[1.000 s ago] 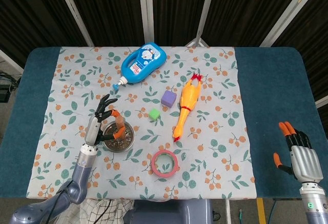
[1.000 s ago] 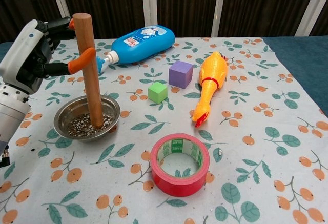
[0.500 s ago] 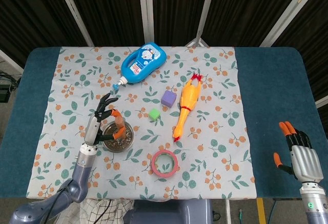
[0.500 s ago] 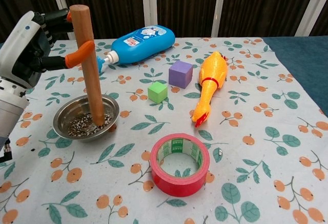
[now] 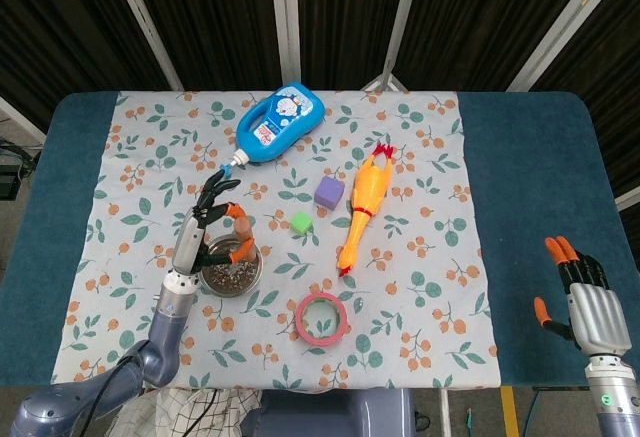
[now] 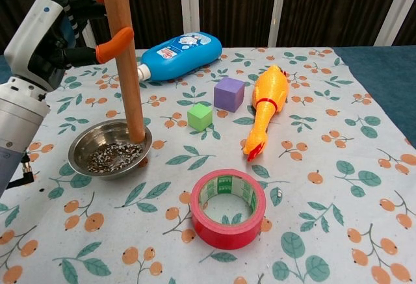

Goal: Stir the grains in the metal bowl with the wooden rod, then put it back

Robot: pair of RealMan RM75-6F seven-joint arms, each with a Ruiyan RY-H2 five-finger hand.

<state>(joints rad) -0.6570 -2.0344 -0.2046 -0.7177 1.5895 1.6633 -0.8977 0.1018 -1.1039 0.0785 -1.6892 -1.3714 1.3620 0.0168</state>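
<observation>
Nearest us on the floral cloth [image 6: 364,232] lies the red tape roll [image 6: 228,208], flat and on its own. At about ten o'clock from it sits the metal bowl [image 6: 80,148] with the grains [image 6: 112,156] spread across its bottom. We see the wooden rod [image 6: 127,63] standing nearly upright in the bowl, its lower end down by the far right part of the rim. Our left hand [image 6: 49,34] pinches the rod near its top, an orange-tipped finger hooked around the front of it and the others reaching behind.

Our right hand [image 5: 585,300] shows only in the head view, low at the four o'clock corner above the bare blue surface [image 5: 530,177], fingers straight and apart, holding nothing, well apart from everything on the cloth.

Farther back, at twelve o'clock from the tape, the green cube [image 6: 199,116] sits near the purple cube [image 6: 229,93], which lies just behind it to the right. The yellow rubber chicken [image 6: 265,108] lies stretched out just beside the purple cube, at its three o'clock. Farthest away, the blue bottle [image 6: 179,55] lies on its side, cap end toward the rod.
</observation>
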